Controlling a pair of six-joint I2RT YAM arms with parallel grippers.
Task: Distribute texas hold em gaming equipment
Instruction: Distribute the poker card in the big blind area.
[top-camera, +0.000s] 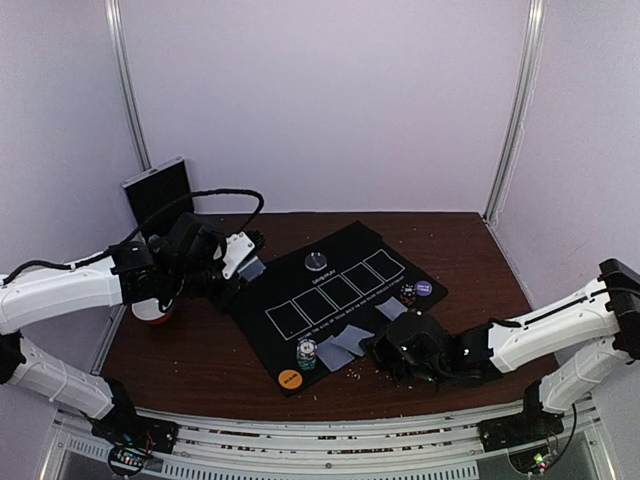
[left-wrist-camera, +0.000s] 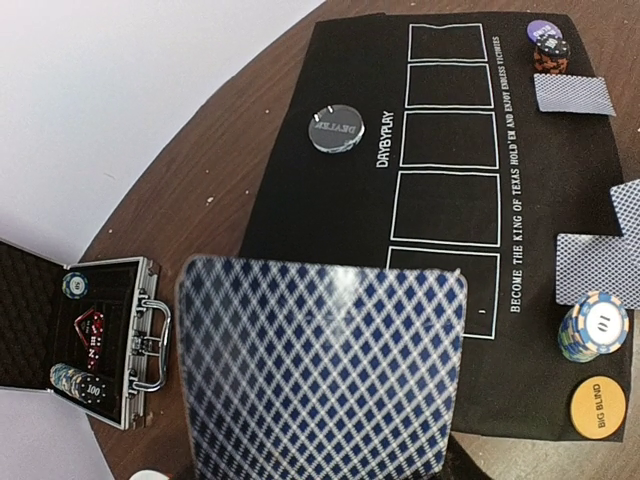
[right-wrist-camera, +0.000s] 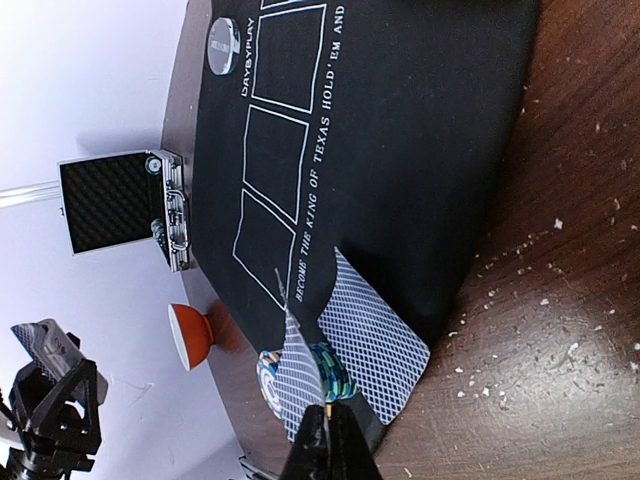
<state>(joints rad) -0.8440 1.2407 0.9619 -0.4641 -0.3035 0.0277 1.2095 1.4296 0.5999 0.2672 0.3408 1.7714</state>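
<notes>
The left fingers (top-camera: 238, 252) grasp a blue-diamond-backed playing card (left-wrist-camera: 320, 370) above the black felt mat's (top-camera: 340, 262) ten o'clock edge; the right fingers (right-wrist-camera: 318, 450) are clenched at four o'clock, beside face-down cards (top-camera: 355, 338).

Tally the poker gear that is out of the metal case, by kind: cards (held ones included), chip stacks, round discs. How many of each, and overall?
Playing cards: 4
Chip stacks: 2
Round discs: 3
Total: 9
</notes>
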